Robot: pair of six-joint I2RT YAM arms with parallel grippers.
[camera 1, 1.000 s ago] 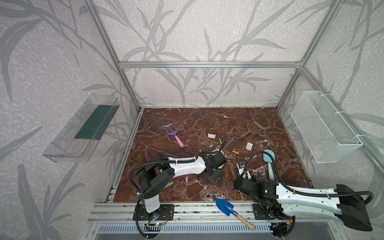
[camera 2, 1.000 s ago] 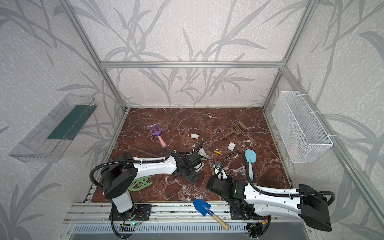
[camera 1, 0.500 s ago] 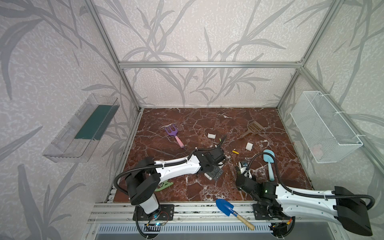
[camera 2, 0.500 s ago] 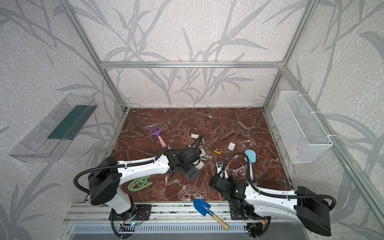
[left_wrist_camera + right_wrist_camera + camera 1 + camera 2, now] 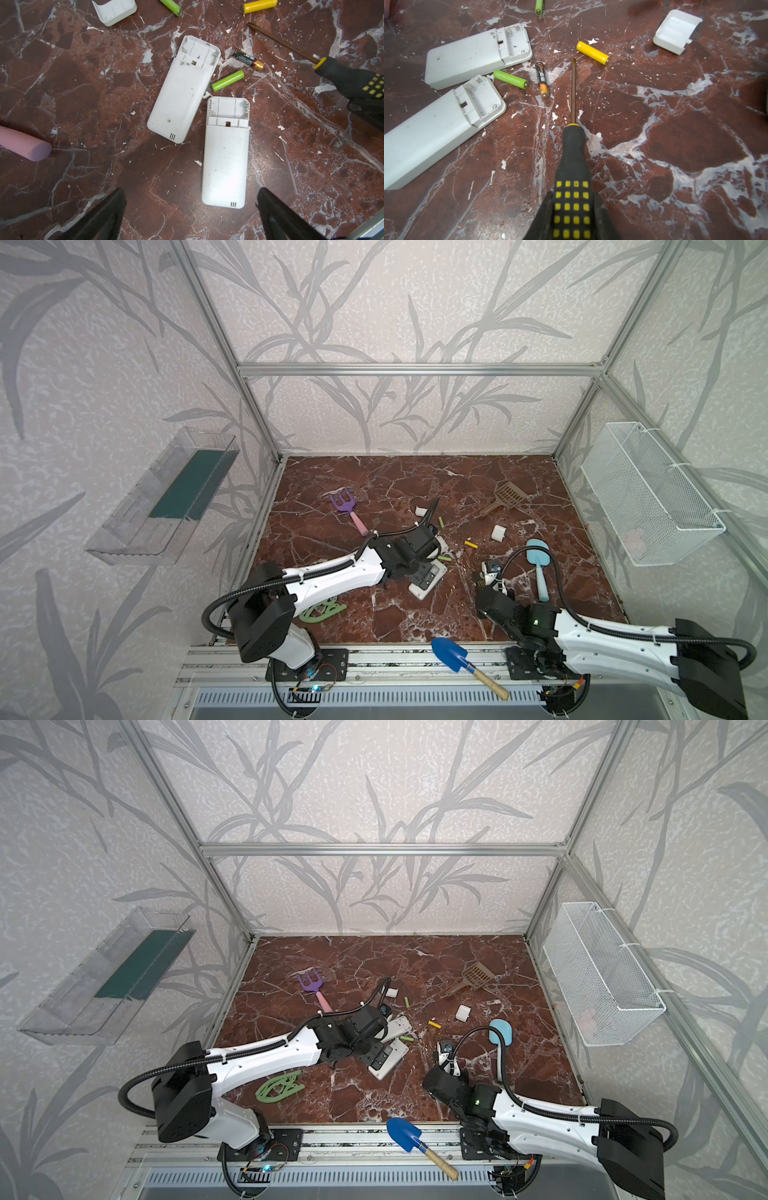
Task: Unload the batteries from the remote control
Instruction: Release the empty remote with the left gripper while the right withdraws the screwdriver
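Batteries (image 5: 227, 80) include a black battery (image 5: 542, 81), clear only in the wrist views.

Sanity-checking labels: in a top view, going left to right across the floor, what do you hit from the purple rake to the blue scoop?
Purple rake → white remote → yellow battery → white battery cover → light-blue scoop.

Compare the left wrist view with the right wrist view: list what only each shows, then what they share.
Left wrist only: the pink handle, a white battery cover and the open left end effector. Right wrist only: a second battery cover. Both: two white remotes with empty compartments, two green batteries, a yellow battery, a black battery, and the screwdriver held by the right end effector.
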